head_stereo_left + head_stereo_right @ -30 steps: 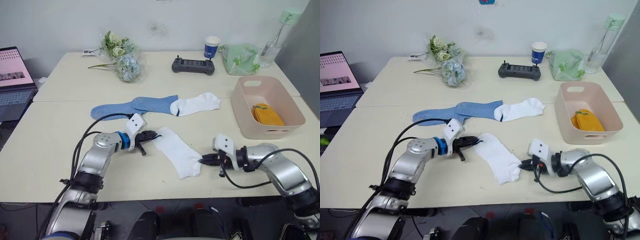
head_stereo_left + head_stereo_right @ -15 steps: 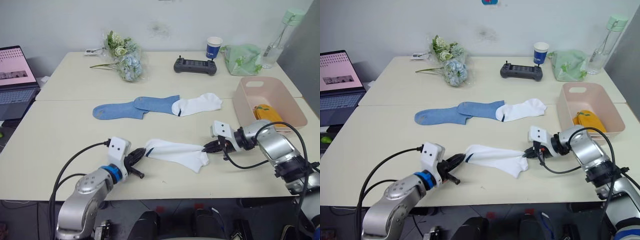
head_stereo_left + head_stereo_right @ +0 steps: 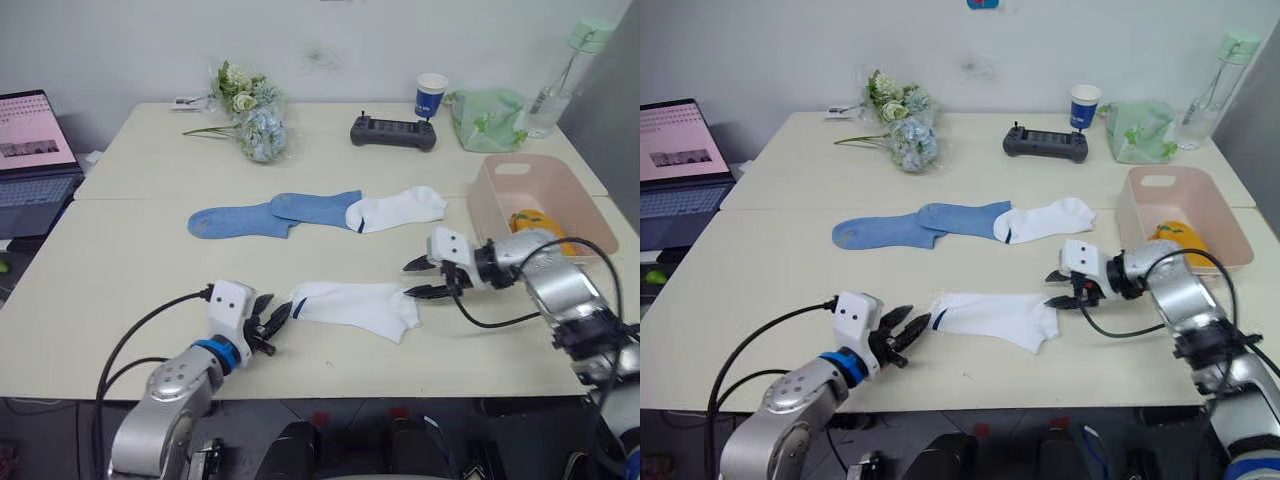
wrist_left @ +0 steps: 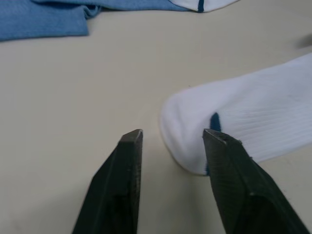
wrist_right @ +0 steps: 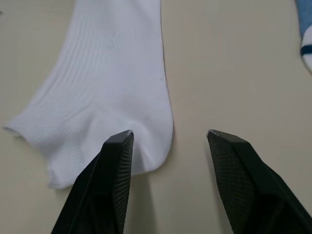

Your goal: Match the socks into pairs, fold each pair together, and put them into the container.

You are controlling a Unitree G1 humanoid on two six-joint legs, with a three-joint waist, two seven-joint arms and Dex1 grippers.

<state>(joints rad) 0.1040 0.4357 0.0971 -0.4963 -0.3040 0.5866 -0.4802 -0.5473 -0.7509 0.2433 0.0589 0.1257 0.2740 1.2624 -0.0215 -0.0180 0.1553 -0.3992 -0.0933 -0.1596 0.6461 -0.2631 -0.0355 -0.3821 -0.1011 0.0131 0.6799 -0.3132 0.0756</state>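
Left wrist view: spread fingers (image 4: 127, 165) flank white sock (image 4: 253, 124).

bright, even indoor light | soft shadows | wrist views perhaps slightly soft

Left hand (image 3: 268, 320): fingers spread apart, nothing between them, held low over the counter (image 3: 120, 290) and pointing toward the robot's right. Right hand (image 3: 421, 279): fingers likewise apart and empty, pointing toward the robot's left, forearm bent inward from the elbow.

laptop (image 3: 30, 150): cut by edge | yellow socks (image 3: 540, 222): partly behind container (image 3: 500, 215) wall
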